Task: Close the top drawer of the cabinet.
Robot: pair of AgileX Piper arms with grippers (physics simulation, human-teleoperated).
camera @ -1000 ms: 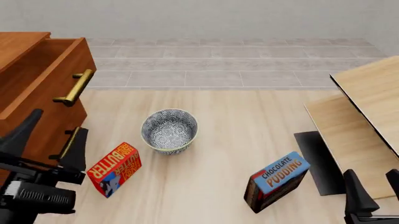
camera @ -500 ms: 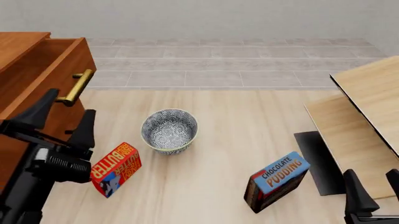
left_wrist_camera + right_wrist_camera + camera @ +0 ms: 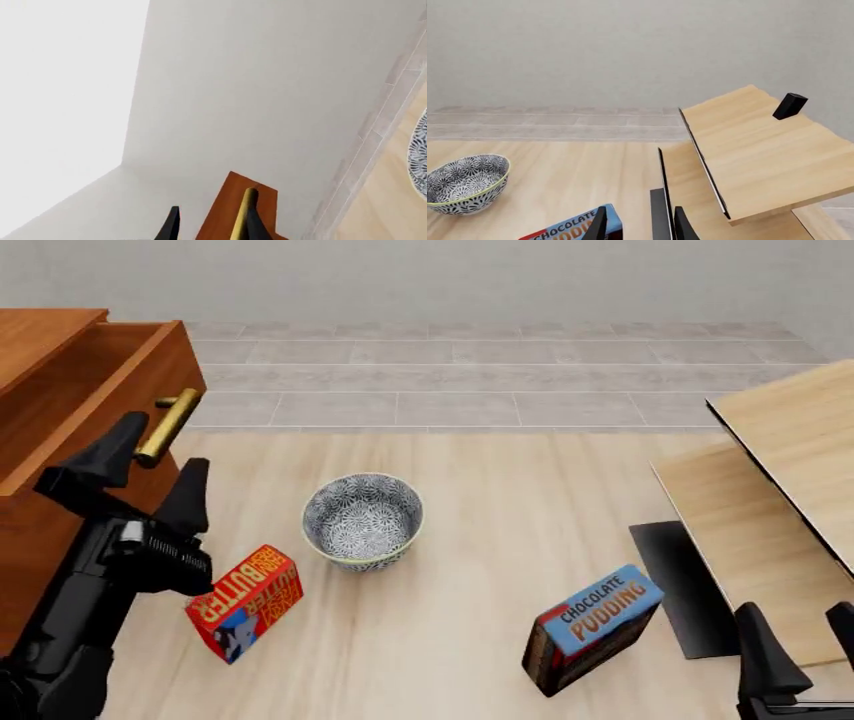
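From the front camera you get the whole layout: the cabinet (image 3: pixel 54 440) sits at the far left edge, and the top drawer (image 3: pixel 100 390) is pulled out toward the bowl (image 3: pixel 362 520), its brass handle (image 3: pixel 170 423) facing that way. Your left gripper (image 3: pixel 150 468) is right at that handle with its fingers spread wide, one tip on the drawer side of the handle, the other on the bowl side of it. Can't tell if it's actually touching.

The left wrist camera shows something the front one doesn't: the handle runs up close beside one finger (image 3: pixel 255 227), with a corner of the drawer front behind it, mostly blank wall otherwise.

Your right gripper (image 3: pixel 801 655) is way off from the cabinet, low at the opposite corner, fingers apart and holding nothing. Its wrist camera shows a small black block (image 3: pixel 790 106) on top of the raised wooden boards (image 3: pixel 760 150), which the front view cuts off.

Room-wise: the butter box (image 3: pixel 244 601) sits just below the left gripper, the pudding box (image 3: pixel 590 627) is well clear of the cabinet, and there's open tabletop (image 3: pixel 534 500) past the bowl.
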